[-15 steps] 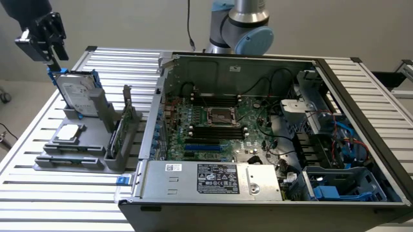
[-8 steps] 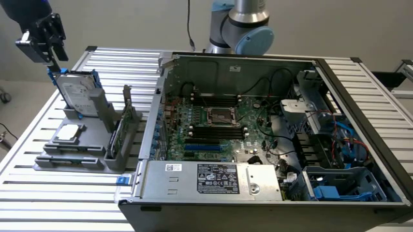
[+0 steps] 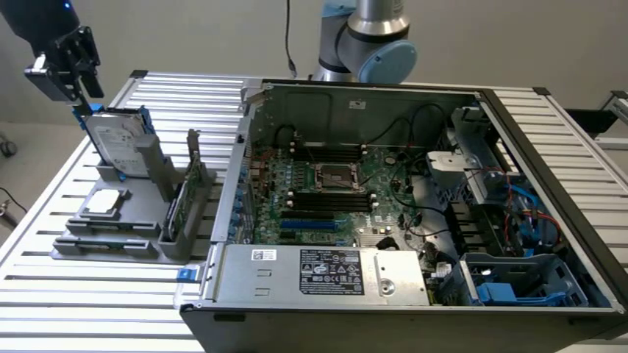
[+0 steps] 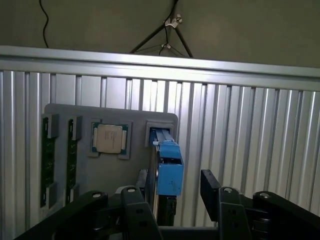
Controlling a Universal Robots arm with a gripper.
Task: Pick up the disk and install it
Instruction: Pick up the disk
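The disk [image 3: 123, 143] stands on edge in a slot of the grey holder [image 3: 108, 243] at the exterior view's left, its white label and blue carrier frame showing. My gripper [image 3: 84, 91] hangs just above the disk's top edge, open, holding nothing. In the wrist view the disk's blue frame [image 4: 169, 165] lies between the two black fingers [image 4: 210, 187], with a gap on each side. My gripper [image 4: 176, 187] is not touching it. The open computer case [image 3: 393, 191] sits to the exterior view's right of the holder.
The holder also carries a square silver chip [image 3: 103, 202] [image 4: 110, 138], an upright green card [image 3: 182, 206] and two memory sticks [image 4: 47, 160]. All of it rests on a slatted aluminium table [image 3: 59, 309]. Inside the case are a motherboard [image 3: 324, 191], cables and drive bays [image 3: 510, 279].
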